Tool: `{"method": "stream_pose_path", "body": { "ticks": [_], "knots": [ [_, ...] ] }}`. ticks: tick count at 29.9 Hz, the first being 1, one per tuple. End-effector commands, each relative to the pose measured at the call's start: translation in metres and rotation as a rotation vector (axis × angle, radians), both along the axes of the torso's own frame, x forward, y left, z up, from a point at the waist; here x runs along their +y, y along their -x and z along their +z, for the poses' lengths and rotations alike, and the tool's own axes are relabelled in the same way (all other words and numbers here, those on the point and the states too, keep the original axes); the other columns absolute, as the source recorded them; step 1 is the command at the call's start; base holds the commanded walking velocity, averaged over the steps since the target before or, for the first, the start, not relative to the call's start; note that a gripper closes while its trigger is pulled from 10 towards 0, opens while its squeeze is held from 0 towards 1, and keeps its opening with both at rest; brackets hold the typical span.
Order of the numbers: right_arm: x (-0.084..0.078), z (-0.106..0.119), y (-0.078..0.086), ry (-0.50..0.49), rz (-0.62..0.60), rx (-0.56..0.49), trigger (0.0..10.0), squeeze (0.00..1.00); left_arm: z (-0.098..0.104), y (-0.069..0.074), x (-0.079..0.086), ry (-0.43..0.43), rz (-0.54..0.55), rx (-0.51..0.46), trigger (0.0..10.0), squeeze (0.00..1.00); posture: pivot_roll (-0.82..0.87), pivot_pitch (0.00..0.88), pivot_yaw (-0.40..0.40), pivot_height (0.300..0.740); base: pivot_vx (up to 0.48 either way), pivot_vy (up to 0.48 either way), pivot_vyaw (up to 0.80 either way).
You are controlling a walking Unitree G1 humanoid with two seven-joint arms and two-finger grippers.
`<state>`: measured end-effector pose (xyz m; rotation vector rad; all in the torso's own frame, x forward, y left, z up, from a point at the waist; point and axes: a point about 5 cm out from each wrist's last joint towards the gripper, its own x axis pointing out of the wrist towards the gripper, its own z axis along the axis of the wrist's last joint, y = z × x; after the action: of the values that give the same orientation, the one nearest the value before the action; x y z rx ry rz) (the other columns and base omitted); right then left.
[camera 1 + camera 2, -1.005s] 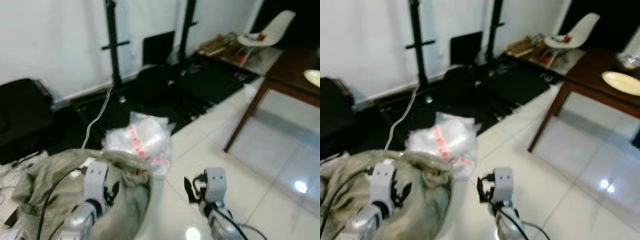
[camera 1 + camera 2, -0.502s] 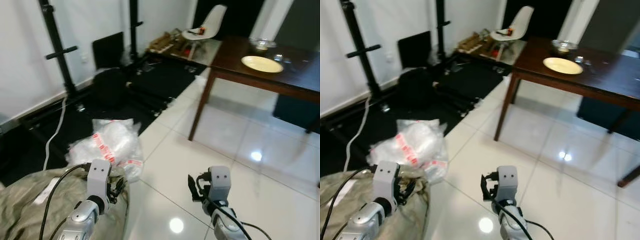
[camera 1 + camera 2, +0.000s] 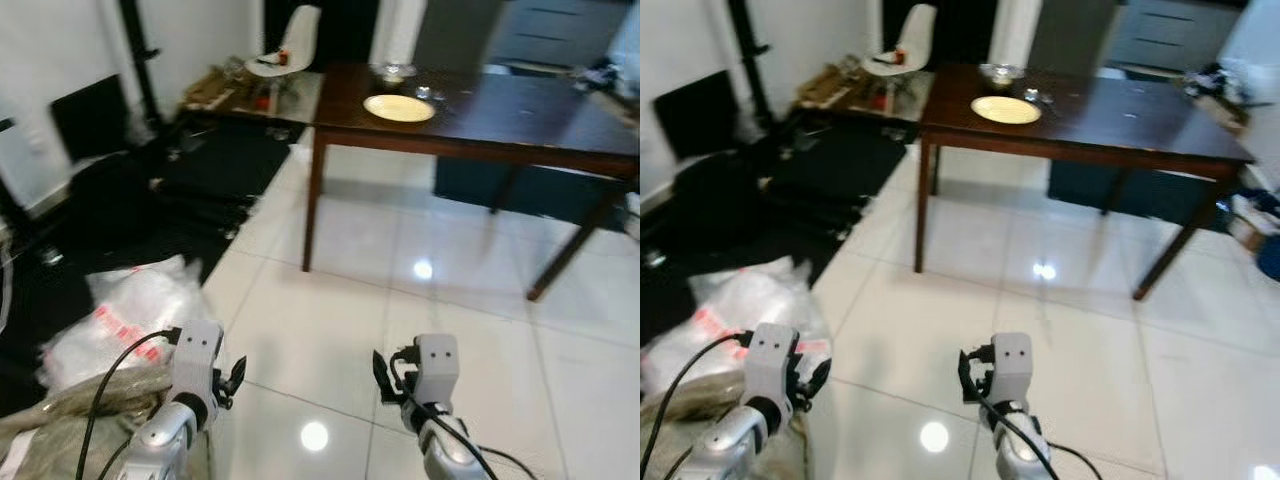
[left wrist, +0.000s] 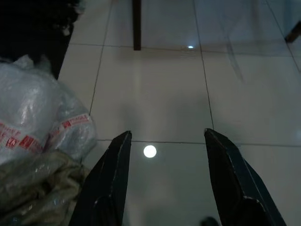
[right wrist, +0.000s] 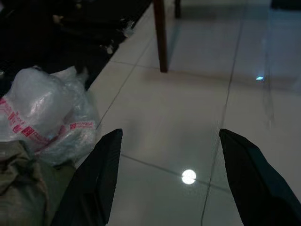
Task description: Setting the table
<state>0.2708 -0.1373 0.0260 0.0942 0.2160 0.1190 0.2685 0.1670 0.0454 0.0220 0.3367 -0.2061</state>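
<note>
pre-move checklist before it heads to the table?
1. Left gripper open, holding nothing: ok.
2. Right gripper open, holding nothing: ok.
3. Table in view ahead: ok.
4. Plate on the table near its left end: ok.
5. Tiled floor between robot and table free of objects: ok.
6. Plastic bag and olive cloth on the floor close by the left arm: not ok, keep clear.

Dark brown wooden table (image 3: 1110,110) standing on the white tiled floor, well ahead. Pale round plate (image 3: 1006,109) lying flat near its left end. Small glass bowl (image 3: 999,72) just behind the plate, by the far edge.
</note>
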Motion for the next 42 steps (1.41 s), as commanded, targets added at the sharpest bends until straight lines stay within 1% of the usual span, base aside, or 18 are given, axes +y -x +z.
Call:
{"method": "stream_pose_path", "body": {
  "ticks": [1, 3, 4, 8, 17, 34, 42],
  "knots": [
    [-0.0029, -0.0029, 0.0013, -0.007, -0.015, 0.012, 10.0, 0.00, -0.0044, 0.0030, -0.0020, -0.009, -0.015, 0.013, 10.0, 0.00, -0.02, 0.000, 0.061, 0.740, 0.000, 0.000, -0.77],
    [-0.0029, -0.0028, 0.0012, -0.008, -0.015, 0.012, 10.0, 0.00, -0.0037, 0.0028, -0.0025, -0.012, -0.020, 0.007, 10.0, 0.00, -0.02, 0.000, 0.061, 0.740, 0.000, 0.000, -0.77],
    [-0.0028, -0.0027, 0.0011, -0.008, -0.015, 0.011, 10.0, 0.00, -0.0021, 0.0026, -0.0040, -0.021, -0.035, -0.009, 10.0, 0.00, -0.02, 0.000, 0.061, 0.740, 0.435, 0.000, -0.76],
    [-0.0022, -0.0023, 0.0009, -0.006, -0.002, 0.008, 10.0, 0.00, -0.0005, 0.0027, -0.0065, -0.033, -0.054, -0.023, 10.0, 0.00, -0.02, 0.000, 0.061, 0.740, 0.439, 0.000, -0.65],
    [0.0008, -0.0030, 0.0011, -0.010, 0.015, 0.012, 10.0, 0.00, 0.0001, 0.0033, -0.0070, -0.040, -0.066, -0.030, 10.0, 0.00, -0.02, 0.000, 0.063, 0.740, 0.442, 0.000, 0.00],
    [-0.0004, -0.0034, 0.0014, -0.013, 0.013, 0.014, 10.0, 0.00, 0.0001, 0.0036, -0.0089, -0.041, -0.072, -0.035, 10.0, 0.00, -0.02, 0.000, 0.061, 0.740, 0.445, 0.000, 0.00],
    [-0.0008, -0.0032, 0.0007, -0.011, 0.010, 0.015, 10.0, 0.00, 0.0003, 0.0028, -0.0094, -0.041, -0.076, -0.036, 10.0, 0.00, -0.03, 0.000, 0.062, 0.740, 0.450, 0.000, -0.72]
  ]
}}
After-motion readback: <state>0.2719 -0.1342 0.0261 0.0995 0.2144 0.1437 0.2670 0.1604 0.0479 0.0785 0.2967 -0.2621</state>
